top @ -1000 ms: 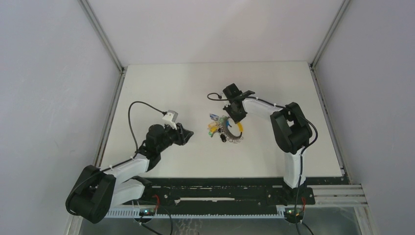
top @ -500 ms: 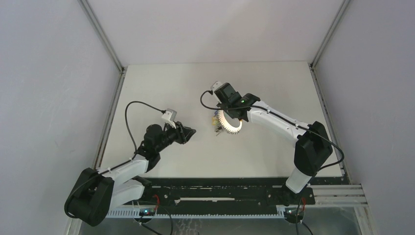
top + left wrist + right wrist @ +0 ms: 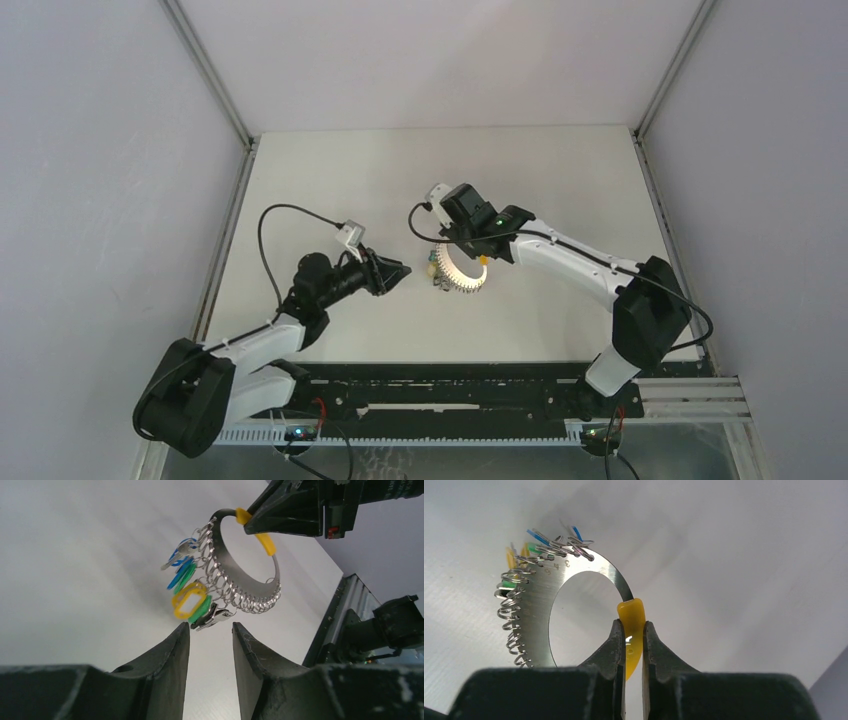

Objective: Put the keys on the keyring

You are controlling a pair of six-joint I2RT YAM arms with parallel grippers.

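Above the tabletop (image 3: 560, 180) hangs the keyring (image 3: 245, 580), stiff, light and probably slick on bare steel, so my right gripper (image 3: 631, 630) pinches its yellow band (image 3: 631, 611). My left gripper (image 3: 210, 627), spread and empty, sits just under the bunch of keys and tags.

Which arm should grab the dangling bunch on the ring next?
The left. The left gripper is open, empty and aimed straight at the bunch of tags on the keyring. The right gripper is busy: it is shut on the yellow band, holding the ring.
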